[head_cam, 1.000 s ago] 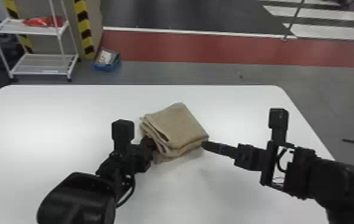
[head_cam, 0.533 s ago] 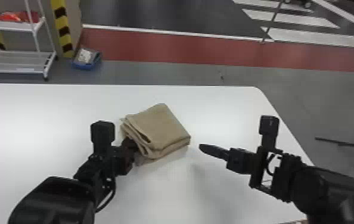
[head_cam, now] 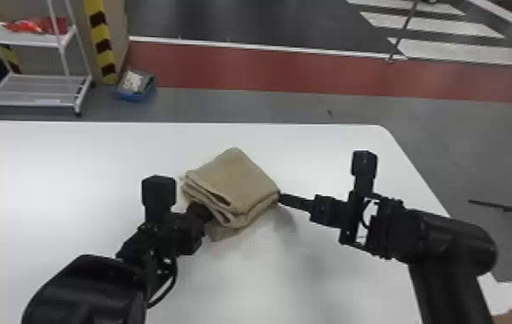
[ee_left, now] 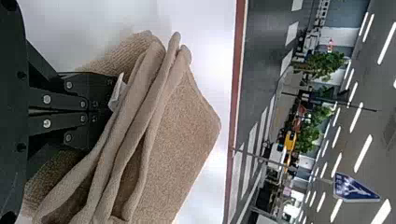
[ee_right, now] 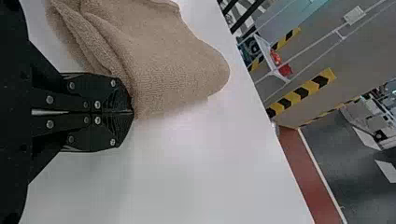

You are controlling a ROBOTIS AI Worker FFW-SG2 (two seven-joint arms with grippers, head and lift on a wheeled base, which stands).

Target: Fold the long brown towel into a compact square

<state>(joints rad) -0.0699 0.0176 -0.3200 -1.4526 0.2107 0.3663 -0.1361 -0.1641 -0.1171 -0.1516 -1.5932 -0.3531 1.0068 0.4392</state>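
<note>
In the head view the brown towel (head_cam: 238,181) rests on the white counter (head_cam: 74,181) between the two arms, folded into a thick, roughly square packet, one corner aimed at the counter's far edge. Its stacked folds face the left arm (head_cam: 91,288), and a lower layer juts out on the side nearer the robot. That arm comes in from the bottom edge, its bulky segment low on the left; the wrist bends away and to the right, so that the left fingers (head_cam: 201,211) slant forward into the layered side of the packet. The left wrist view shows those fingers drawn close together, their tips hidden behind the folds, beside a small white tag (ee_left: 116,93); whether they pinch a layer one cannot tell. The right arm (head_cam: 440,241) enters from the bottom edge, rises to a thick joint, then turns sharply inward. From there the wrist runs leftward, nearly level across the head view, and the right fingers (head_cam: 283,198) point left at the packet's right-hand corner. They are pressed together with no visible gap at the tips, which touch the towel's edge in the right wrist view without any cloth showing between them. A dark block stands upright on each wrist. Beyond the counter, at the left, are a white shelf cart (head_cam: 31,90) and a blue container (head_cam: 134,95) on the floor.
</note>
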